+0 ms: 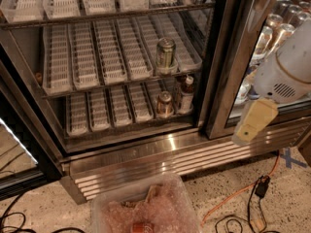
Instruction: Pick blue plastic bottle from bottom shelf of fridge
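Note:
The fridge (141, 144) stands open in front of me. On its bottom shelf (104, 108), at the right end, the blue plastic bottle (186, 95) stands upright with a white cap and dark contents. A copper-topped can (164, 105) stands just left of it. My gripper (252, 123), a cream-coloured part under the white arm housing (286, 67), hangs outside the fridge. It is to the right of the black door post and lower right of the bottle, well apart from it.
Another can (166, 56) stands on the shelf above the bottle. The black door post (228, 67) separates the fridge from the neighbouring cooler stocked with cans (272, 28). A clear plastic bin (146, 208) sits on the floor in front. Orange and black cables (243, 193) lie at the right.

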Robot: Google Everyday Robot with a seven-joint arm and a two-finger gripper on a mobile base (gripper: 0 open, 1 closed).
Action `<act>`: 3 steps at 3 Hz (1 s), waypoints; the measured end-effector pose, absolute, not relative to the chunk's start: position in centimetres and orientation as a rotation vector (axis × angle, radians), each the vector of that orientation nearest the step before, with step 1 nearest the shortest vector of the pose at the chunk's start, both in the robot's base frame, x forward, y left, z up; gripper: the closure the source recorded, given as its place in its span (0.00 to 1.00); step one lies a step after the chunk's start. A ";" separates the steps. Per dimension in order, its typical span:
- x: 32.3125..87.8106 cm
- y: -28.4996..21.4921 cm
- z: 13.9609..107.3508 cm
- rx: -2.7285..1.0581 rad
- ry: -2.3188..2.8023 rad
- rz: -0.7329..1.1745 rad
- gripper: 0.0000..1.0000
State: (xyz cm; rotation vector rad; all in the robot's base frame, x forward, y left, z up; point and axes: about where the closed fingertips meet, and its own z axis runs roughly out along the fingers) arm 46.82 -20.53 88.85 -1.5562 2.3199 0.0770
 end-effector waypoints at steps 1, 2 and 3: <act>49.6 -18.7 81.2 -1.460 2.373 0.183 0.00; 49.6 -18.7 81.1 -1.460 2.373 0.184 0.00; 50.6 -18.2 79.3 -1.433 2.373 0.220 0.00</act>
